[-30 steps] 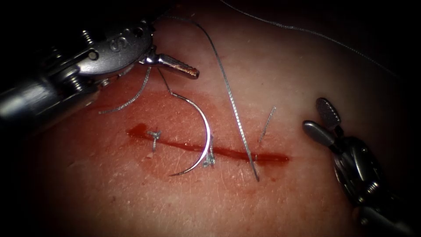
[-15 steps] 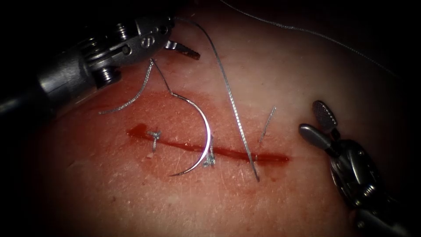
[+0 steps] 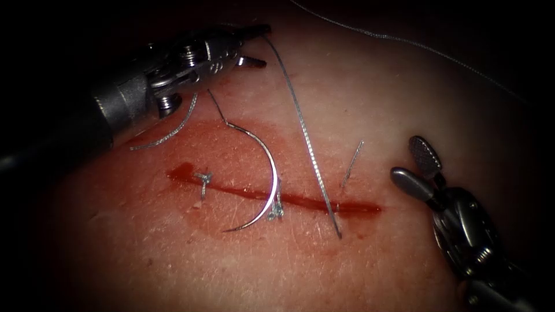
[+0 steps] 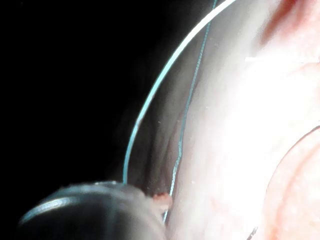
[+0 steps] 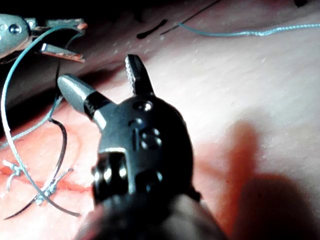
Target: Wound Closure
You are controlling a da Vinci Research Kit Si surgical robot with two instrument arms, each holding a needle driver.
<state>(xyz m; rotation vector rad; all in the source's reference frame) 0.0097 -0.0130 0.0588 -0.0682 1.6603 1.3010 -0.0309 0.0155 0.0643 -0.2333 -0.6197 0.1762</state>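
The curved needle (image 3: 270, 167) lies loose on the tissue (image 3: 347, 98), arching across the cut (image 3: 243, 190); neither tool holds it. A long thread (image 3: 306, 138) rises from below the cut's right part to my left tool (image 3: 265, 44) at the upper left. Its jaws stand apart with this thread running between them, as the right wrist view also shows (image 5: 61, 37). My right tool (image 3: 408, 157) is open and holds nothing, off the right end of the cut. The thread (image 4: 150, 100) arcs over pale tissue in the left wrist view.
Two knotted stitches (image 3: 202, 179) (image 3: 276, 211) sit on the cut, ringed by red fluid (image 3: 191, 171). A short cut end (image 3: 351, 163) sticks up near the right end. Another strand (image 3: 173, 130) lies under the left tool. More thread (image 3: 404, 40) trails across the far side.
My left tool has swung up and rightward to the long thread, and its jaws have narrowed around it. The right tool has crept slightly left. Needle and stitches lie unchanged.
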